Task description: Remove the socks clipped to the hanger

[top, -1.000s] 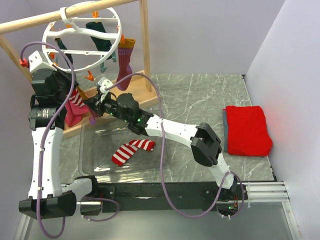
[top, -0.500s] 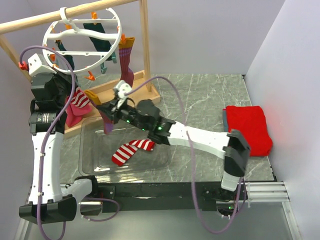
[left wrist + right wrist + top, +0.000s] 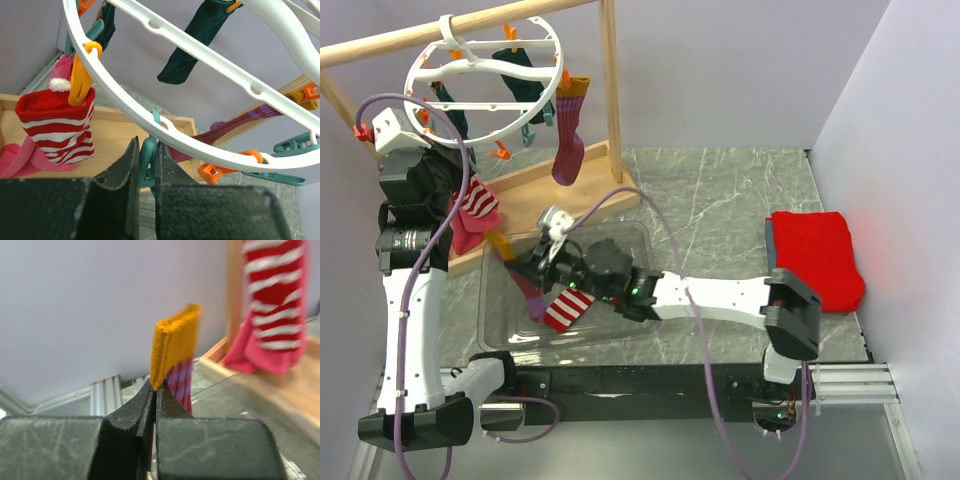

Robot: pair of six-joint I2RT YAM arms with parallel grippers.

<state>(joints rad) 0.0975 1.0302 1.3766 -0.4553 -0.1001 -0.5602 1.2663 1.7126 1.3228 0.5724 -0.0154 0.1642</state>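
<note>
left claw (image 3: 147,151) — pinched on teal clip (image 3: 148,167) | hanger (image 3: 200,54) ring overhead | striped sock (image 3: 57,127) on orange clip (image 3: 79,77)

Lilac walls (image 3: 720,70) enclose a marbled grey tabletop (image 3: 720,200).

Free tabletop (image 3: 720,200) between wooden post (image 3: 611,90) beside hanger (image 3: 485,104) and red cloth (image 3: 815,260)

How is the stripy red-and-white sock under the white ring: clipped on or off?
Clipped on. An orange clip on the white round plastic hanger pinches the cuff of the red-and-white striped sock.
</note>
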